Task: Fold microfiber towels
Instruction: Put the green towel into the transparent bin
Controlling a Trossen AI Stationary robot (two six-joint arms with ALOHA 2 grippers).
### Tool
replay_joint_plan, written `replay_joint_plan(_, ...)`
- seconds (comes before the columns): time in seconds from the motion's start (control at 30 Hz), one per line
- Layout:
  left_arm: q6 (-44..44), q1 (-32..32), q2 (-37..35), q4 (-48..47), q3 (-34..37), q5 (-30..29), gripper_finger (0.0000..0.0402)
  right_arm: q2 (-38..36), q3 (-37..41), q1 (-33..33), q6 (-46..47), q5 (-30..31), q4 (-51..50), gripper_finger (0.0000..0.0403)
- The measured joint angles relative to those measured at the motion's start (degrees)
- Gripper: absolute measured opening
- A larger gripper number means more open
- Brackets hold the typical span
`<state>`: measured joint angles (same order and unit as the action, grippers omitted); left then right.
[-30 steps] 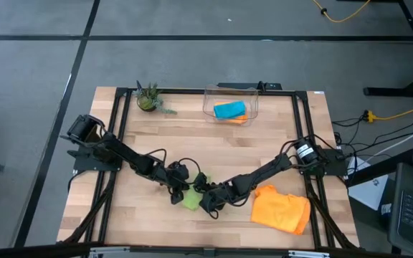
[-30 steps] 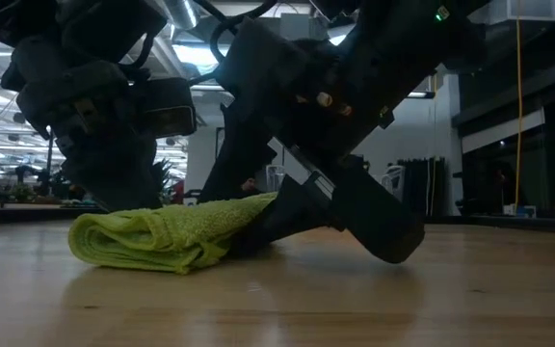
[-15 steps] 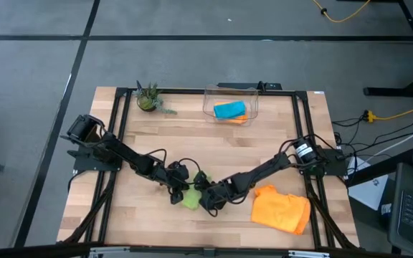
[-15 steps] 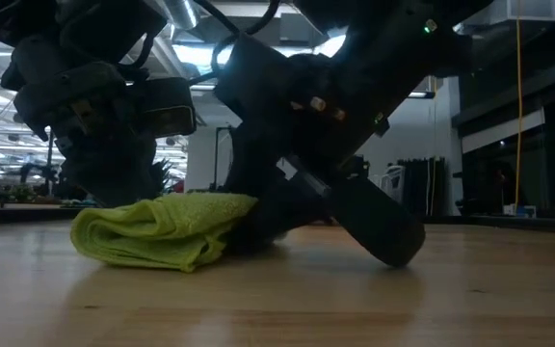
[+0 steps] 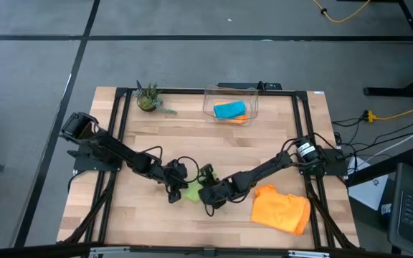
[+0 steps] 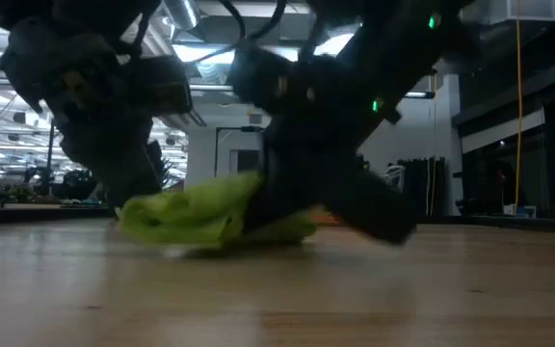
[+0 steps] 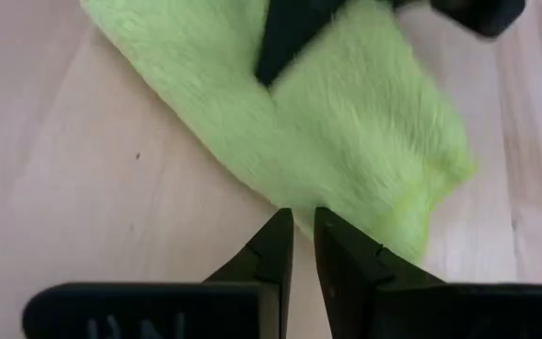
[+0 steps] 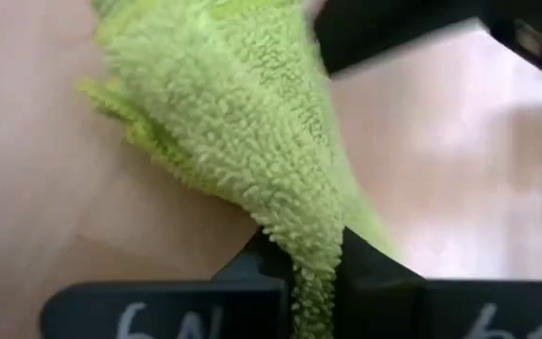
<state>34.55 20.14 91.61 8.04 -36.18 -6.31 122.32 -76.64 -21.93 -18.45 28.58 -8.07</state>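
Note:
A lime green microfiber towel lies bunched at the table's near middle, between my two grippers. My left gripper is at its left side and my right gripper at its right side, only the right one shut on it. In the low view the towel is a low folded bundle between the two dark arms. An orange towel lies crumpled on the table to the right. A teal towel and another orange one lie in the clear bin. My left gripper has its fingertips just above the towel's near edge, with no cloth between them, slanting down from the table's left. How many layers it has, I cannot tell. My right gripper pinches a folded, thick end of the towel between its two fingers, slanting down from the table's right. The cloth runs forward from the fingers, slack.
The clear bin stands at the far middle, and a small potted plant stands at the far left. Black frame rails run along the table's left and right sides. Bare wood lies near the left side.
My right gripper has shut on the green towel's right end and has rolled about its own axis. The towel has bunched up shorter and shifted a little toward the right arm, its left end drawn in.

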Motion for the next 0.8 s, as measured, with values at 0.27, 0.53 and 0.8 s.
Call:
replay_joint_plan(0.27, -2.2, -0.1, -6.9, -6.6, -0.1, -2.3, 0.0041, -12.6, -0.1, 0.8, 5.7, 15.1, -15.1, 0.0017)
replay_joint_plan(0.53, -5.2, -0.5, -8.3, -7.0, -0.1, -3.2, 0.0041, -24.7, -0.2, 15.3, 7.5, 20.4, -27.8, 0.0017)
replay_joint_plan(0.8, -5.2, -2.0, -8.4, -7.1, -0.1, -3.7, 0.0041, -23.3, 3.4, 37.9, -0.2, 12.8, -20.9, 0.0017)
